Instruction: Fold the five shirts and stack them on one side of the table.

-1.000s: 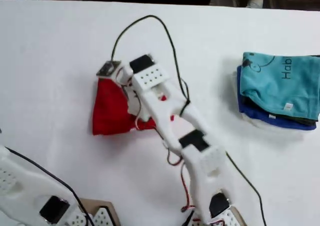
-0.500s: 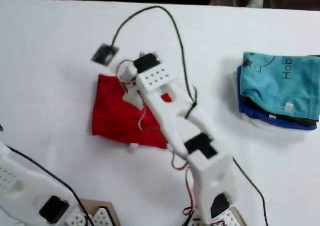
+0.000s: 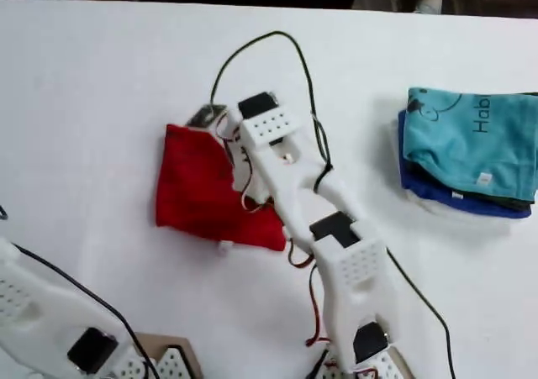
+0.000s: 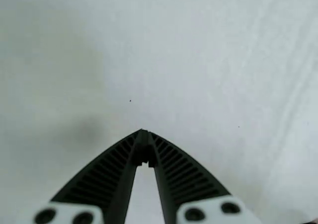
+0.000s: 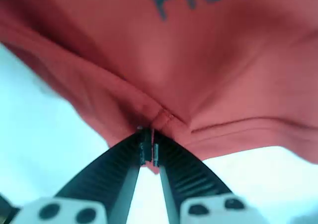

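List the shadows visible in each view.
High view: a soft shadow edges the folded stack. Left wrist view: a faint grey patch lies on the table beside the left gripper. Right wrist view: folds of the red shirt hold dark creases.

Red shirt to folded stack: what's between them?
High view: the right arm, pinching the red shirt, and its black cable cross that stretch; the rest is bare table.

Dark lettering, cut off by the fold, runs sideways on the teal shirt lying uppermost at the right edge of the table, and partial bluish letters stand on the red shirt; neither gives a whole word
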You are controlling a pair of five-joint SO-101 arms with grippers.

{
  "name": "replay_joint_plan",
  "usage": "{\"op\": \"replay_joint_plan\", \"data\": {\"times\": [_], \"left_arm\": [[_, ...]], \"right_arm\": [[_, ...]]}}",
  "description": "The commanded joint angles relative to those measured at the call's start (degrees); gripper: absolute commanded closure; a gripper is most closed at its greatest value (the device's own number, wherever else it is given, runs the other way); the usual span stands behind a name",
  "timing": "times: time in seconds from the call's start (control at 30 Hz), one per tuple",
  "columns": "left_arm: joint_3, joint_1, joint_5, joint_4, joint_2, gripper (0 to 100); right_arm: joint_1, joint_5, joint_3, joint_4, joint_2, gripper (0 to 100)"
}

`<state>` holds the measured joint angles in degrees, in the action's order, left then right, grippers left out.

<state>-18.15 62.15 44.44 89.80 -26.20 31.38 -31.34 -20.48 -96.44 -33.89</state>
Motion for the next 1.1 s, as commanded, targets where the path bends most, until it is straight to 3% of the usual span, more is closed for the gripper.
{"op": "replay_joint_plan", "data": {"times": [0.0, 0.23, 0.4, 0.53, 0.63, 0.77, 1.07], "left_arm": [[0.0, -0.5, -0.6, -0.6, 0.4, 97], [0.0, -0.5, -0.6, -1.5, 0.4, 97], [0.0, -0.6, -0.7, -1.7, 0.4, 97], [0.0, -0.6, -0.7, -1.7, 0.4, 97], [0.0, -0.6, -0.7, -1.7, 0.4, 97], [0.0, -0.6, -0.7, -1.7, 0.4, 97], [0.0, -0.5, -0.7, -1.7, 0.4, 97]], "right_arm": [[-1.2, 0.1, 3.6, -1.3, 2.8, 97.8], [-1.3, 0.1, 14.2, -0.9, 18.9, 97.8], [-7.1, 0.6, 14.4, 10.9, 26.7, 97.5], [-11.6, 3.3, 14.2, 21.9, 22.1, 96.5], [-12.3, 6.4, 12.9, 25.8, 15.4, 89.1], [-12.0, 6.9, 7.0, 25.5, 5.9, 81.0], [-12.4, 6.6, -10.6, 16.7, -7.7, 80.4]]}}
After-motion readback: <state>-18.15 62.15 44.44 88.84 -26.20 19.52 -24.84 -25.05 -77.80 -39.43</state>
